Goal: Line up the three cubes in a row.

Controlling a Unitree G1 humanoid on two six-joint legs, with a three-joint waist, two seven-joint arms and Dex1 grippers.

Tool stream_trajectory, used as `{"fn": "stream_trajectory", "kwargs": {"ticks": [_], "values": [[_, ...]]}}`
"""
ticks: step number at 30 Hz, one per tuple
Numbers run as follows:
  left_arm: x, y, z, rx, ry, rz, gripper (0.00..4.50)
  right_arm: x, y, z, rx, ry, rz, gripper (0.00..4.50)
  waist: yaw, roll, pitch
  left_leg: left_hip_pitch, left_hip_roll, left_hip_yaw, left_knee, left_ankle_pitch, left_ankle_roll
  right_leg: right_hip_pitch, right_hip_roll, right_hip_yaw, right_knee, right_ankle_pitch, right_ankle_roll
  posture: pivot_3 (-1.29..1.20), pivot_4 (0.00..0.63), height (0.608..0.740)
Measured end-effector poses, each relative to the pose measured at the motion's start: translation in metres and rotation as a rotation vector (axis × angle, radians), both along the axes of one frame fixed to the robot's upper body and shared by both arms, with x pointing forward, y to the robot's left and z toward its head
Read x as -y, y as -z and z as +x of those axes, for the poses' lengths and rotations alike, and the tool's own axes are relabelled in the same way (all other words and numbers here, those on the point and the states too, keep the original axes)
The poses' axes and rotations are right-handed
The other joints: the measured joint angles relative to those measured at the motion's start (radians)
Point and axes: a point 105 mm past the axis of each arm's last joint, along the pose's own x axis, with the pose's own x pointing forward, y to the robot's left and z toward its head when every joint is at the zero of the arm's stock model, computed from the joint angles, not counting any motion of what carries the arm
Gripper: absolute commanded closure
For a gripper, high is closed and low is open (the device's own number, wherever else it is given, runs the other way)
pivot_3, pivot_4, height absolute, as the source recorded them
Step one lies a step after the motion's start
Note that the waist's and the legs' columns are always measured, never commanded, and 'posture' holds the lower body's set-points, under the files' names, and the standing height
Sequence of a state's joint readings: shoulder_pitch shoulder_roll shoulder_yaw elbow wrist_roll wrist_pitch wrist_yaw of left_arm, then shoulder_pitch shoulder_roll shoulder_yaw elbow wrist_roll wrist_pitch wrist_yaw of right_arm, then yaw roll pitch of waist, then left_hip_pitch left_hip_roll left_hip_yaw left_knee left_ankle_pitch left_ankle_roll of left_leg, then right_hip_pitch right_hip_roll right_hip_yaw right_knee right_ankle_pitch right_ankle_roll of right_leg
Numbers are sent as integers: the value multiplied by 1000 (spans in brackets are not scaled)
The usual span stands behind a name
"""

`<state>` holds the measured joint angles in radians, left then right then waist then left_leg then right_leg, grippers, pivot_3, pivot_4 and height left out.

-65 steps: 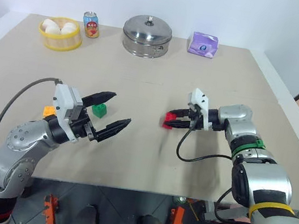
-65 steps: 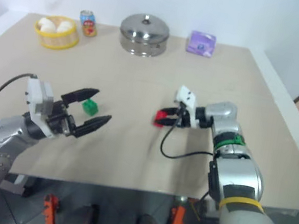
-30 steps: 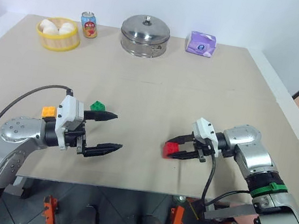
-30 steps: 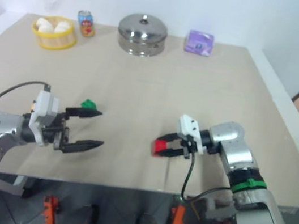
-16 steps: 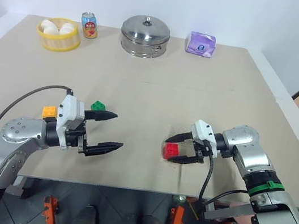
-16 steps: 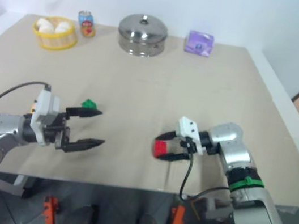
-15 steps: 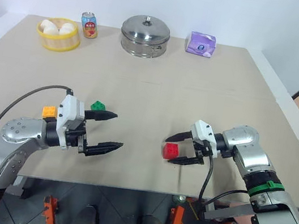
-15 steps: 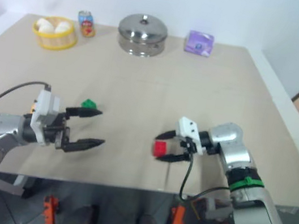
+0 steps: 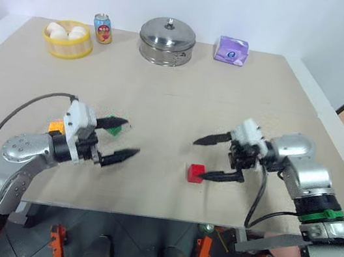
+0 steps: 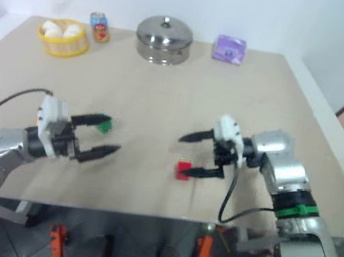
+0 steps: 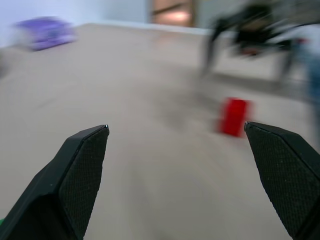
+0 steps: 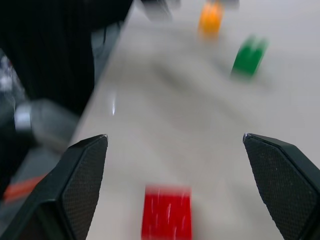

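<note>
The red cube [image 9: 196, 173] lies alone on the tan table [image 9: 176, 103], near the front, right of the middle. My right gripper [image 9: 201, 158] hovers just above it, pointing left, open, with nothing between its fingers. The green cube [image 9: 115, 130] rests on the left side, partly behind the far finger of my left gripper [image 9: 129, 138], which is open, empty and points right. The orange-yellow cube [image 9: 57, 126] sits left of the green one, beside the left wrist. The right wrist view has the red cube [image 12: 166, 212] close by, with the green cube [image 12: 248, 56] and orange-yellow cube [image 12: 210, 17] beyond.
Along the table's far edge stand a yellow basket [image 9: 68, 38] of white buns, a drink can [image 9: 103, 28], a lidded steel pot [image 9: 168, 33] and a purple packet [image 9: 233, 49]. The front edge runs just below both grippers.
My right gripper has opened, let go of the red cube and risen; the cube now rests on the table. My left gripper has shifted a little forward and turned.
</note>
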<state>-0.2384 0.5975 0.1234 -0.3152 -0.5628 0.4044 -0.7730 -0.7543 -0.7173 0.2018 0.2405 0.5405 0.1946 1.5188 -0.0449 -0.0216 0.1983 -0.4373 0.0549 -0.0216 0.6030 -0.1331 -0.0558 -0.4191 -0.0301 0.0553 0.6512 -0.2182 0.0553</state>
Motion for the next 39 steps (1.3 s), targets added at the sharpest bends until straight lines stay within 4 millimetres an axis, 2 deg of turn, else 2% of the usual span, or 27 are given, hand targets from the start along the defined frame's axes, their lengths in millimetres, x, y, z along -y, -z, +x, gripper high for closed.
{"fn": "stream_trajectory", "kwargs": {"ticks": [1, 3, 7, 12, 19, 23, 29, 36, 39], "values": [[-8, -1, 9, -2, -71, -1, 0, -4, -13, -3, 6, -1, 47, 23, -1, 0, 0, 0, 1, 0, 0, 0, 0, 0, 1, 0, 0, 0, 0, 0, 150, 739], [-18, 4, 20, -23, -159, 9, 0, -11, -25, -3, 5, 20, 97, 23, -1, 0, 0, 0, 1, 0, 0, 0, 0, 0, 1, 0, 0, 0, 0, 0, 150, 739], [-31, 20, 42, -89, -290, 35, 0, -26, -26, 4, -5, 71, 161, 23, 0, -1, 0, -1, 1, 0, 0, 0, 0, -1, 2, 0, 0, 1, 0, 0, 150, 739], [-31, 43, 54, -162, -314, 108, 0, -30, -28, 8, 20, 101, 157, 23, 0, -1, 0, -2, 1, 1, 0, 0, 0, -2, 2, 1, 0, 2, 1, 0, 150, 739], [-19, 57, 66, -211, -311, 148, 0, -33, -31, 10, 48, 108, 156, 23, 0, -1, 0, -2, 2, 0, -1, 0, 0, -2, 3, 2, 0, 3, 3, 0, 150, 739], [-20, 60, 69, -223, -330, 158, 1153, -32, -31, 11, 53, 113, 152, 0, 0, -1, 0, -2, 2, 0, -1, 0, 0, -3, 4, 1, 0, 3, 3, 0, 150, 739], [-18, 62, 70, -228, -328, 159, 3158, -32, -31, 11, 57, 119, 151, 0, 0, -1, 0, -2, 2, 0, -1, 0, 0, -3, 4, 2, 0, 3, 3, 0, 150, 739], [-17, 62, 69, -225, -320, 168, 3144, -30, -30, 14, 53, 133, 160, 0, 0, -1, 0, -2, 3, 0, -1, 0, 0, -2, 4, 2, 0, 4, 3, 0, 150, 739], [-13, 63, 61, -227, -242, 170, 3144, -29, -30, 15, 52, 133, 162, 0, 0, -1, 0, -2, 3, 1, -1, 0, 0, -3, 4, 2, 0, 4, 3, 0, 150, 739]]}}
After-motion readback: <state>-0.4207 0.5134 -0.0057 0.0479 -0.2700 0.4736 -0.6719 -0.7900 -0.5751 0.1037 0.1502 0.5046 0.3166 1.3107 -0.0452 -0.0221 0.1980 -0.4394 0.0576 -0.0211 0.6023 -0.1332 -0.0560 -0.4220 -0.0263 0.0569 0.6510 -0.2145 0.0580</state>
